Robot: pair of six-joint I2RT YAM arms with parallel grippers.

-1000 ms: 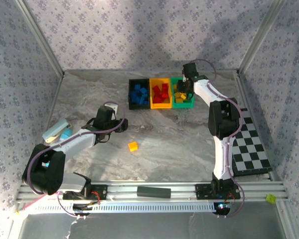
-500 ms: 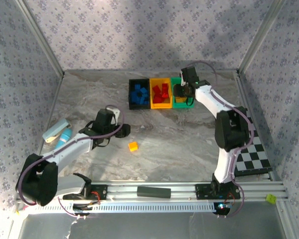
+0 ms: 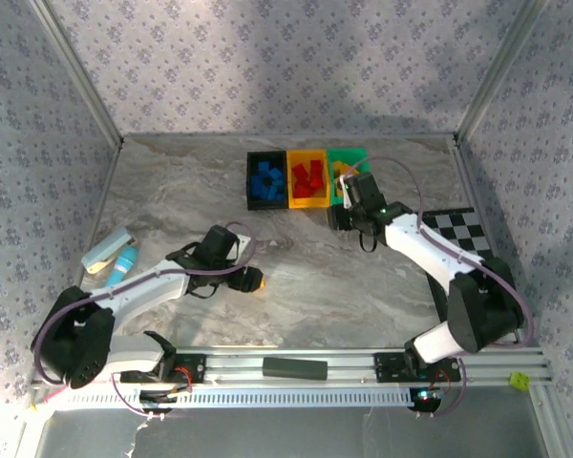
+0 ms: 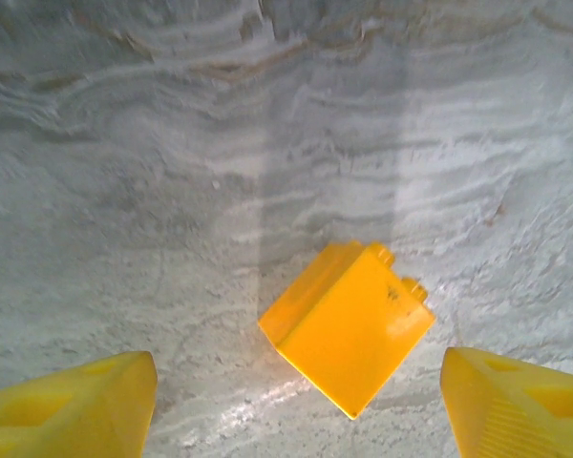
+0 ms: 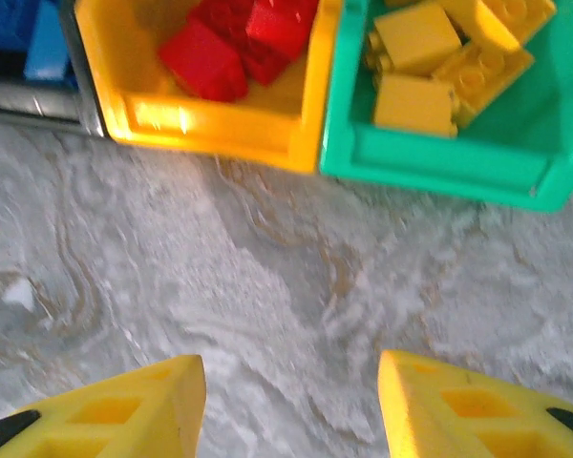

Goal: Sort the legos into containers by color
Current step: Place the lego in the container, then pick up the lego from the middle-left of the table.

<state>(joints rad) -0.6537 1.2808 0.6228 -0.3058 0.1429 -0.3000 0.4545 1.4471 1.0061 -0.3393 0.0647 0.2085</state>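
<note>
Surveying from the overhead view: three open bins stand in a row, side against side, at the far centre of the marble-patterned table (image 3: 172, 200).

Contents, left to right:
- black bin (image 3: 265, 203): blue bricks (image 3: 265, 178)
- yellow-orange bin (image 5: 220, 134): red bricks (image 5: 234, 43)
- green bin (image 5: 439, 162): yellow bricks (image 5: 439, 57)

Each bin holds one colour only, as far as can be seen.

Counts: bins, 3. Bricks loose on the table, 1. The bricks inside the bins are heaped and partly cropped. About four yellow ones show in the right wrist view, and I cannot count them with confidence.

The loose yellow brick (image 4: 349, 324) lies near and left of the bins, well apart from them. It is on its side, turned corner-on, with its studs toward the right.

The left gripper (image 4: 296, 410) is over that brick with its fingers spread wide. The brick sits between the tips and touches neither.

The right gripper (image 5: 291, 410) sits just near of the green bin. Its fingers are moderately parted with bare table between them, holding nothing.
</note>
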